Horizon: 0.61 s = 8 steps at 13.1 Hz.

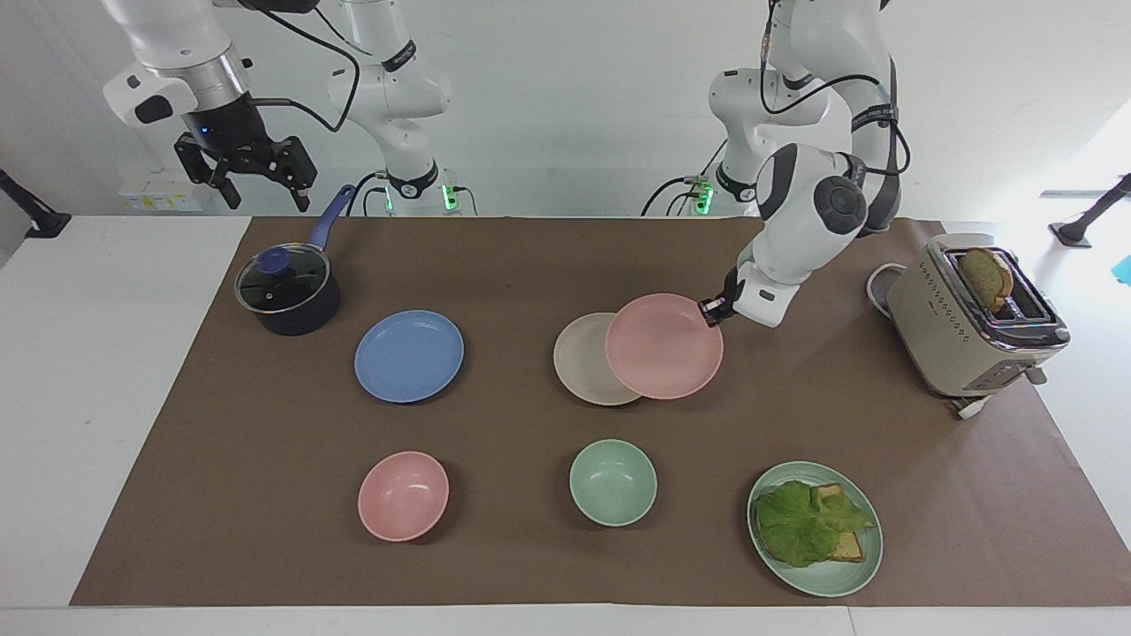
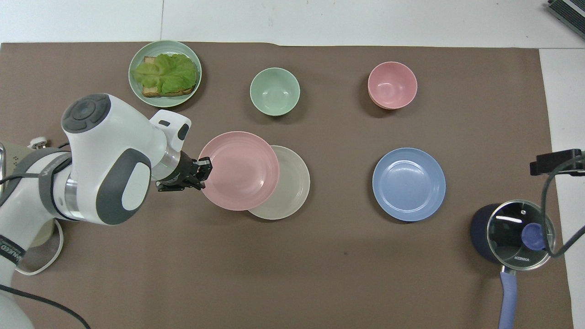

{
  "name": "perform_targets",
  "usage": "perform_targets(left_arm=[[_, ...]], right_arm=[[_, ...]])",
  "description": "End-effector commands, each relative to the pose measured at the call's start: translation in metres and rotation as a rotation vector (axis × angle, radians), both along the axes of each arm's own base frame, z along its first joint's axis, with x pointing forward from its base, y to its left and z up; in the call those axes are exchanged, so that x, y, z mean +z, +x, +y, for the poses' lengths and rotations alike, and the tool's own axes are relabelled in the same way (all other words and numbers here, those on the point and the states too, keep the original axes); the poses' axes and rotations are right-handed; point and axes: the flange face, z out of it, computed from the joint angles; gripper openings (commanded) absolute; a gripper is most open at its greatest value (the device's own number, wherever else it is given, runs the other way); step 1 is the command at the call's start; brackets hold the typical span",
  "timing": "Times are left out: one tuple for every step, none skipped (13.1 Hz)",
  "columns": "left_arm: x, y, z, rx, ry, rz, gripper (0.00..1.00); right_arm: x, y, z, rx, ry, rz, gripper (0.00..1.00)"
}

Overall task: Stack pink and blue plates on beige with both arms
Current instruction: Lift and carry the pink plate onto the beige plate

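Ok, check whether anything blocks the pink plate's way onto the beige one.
Nothing visible does. The left gripper holds the pink plate by its rim, raised and already partly over the beige plate, whose top is bare. The right gripper waits above the pot.

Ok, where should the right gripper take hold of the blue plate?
By the rim of the blue plate on the edge toward the right arm's end, beside the saucepan. It lies flat and shallow, so only the thin raised lip offers a pinch for the open right gripper.
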Motion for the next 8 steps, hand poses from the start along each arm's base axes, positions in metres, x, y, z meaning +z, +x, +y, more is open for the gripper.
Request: perform_targets(left_arm=[[0.002, -0.019, -0.028, 0.001, -0.027, -0.025, 0.0], [-0.005, -0.026, -0.043, -0.011, -0.041, -0.041, 0.0], [-0.013, -0.028, -0.046, -0.008, -0.046, -0.062, 0.0], [-0.019, -0.029, -0.046, -0.005, -0.046, -0.068, 0.0], [-0.027, -0.028, -0.045, -0.009, -0.043, -0.06, 0.0], [-0.036, -0.027, -0.046, -0.006, -0.043, -0.064, 0.0], [-0.039, -0.028, -0.049, -0.007, -0.046, -0.082, 0.0], [-0.039, -0.028, -0.05, -0.011, -0.048, -0.085, 0.51]], right_arm=[[0.002, -0.006, -0.004, 0.0, -0.011, 0.002, 1.0], [0.002, -0.006, -0.004, 0.0, -0.013, 0.002, 1.0], [0.002, -0.006, -0.004, 0.0, -0.011, 0.002, 1.0], [0.002, -0.006, -0.004, 0.0, -0.013, 0.002, 1.0], [0.002, -0.006, -0.004, 0.0, -0.013, 0.002, 1.0], [0.002, -0.006, -0.004, 0.0, -0.013, 0.002, 1.0], [0.002, -0.006, -0.004, 0.0, -0.011, 0.002, 1.0], [0.002, -0.006, -0.004, 0.0, -0.011, 0.004, 1.0]])
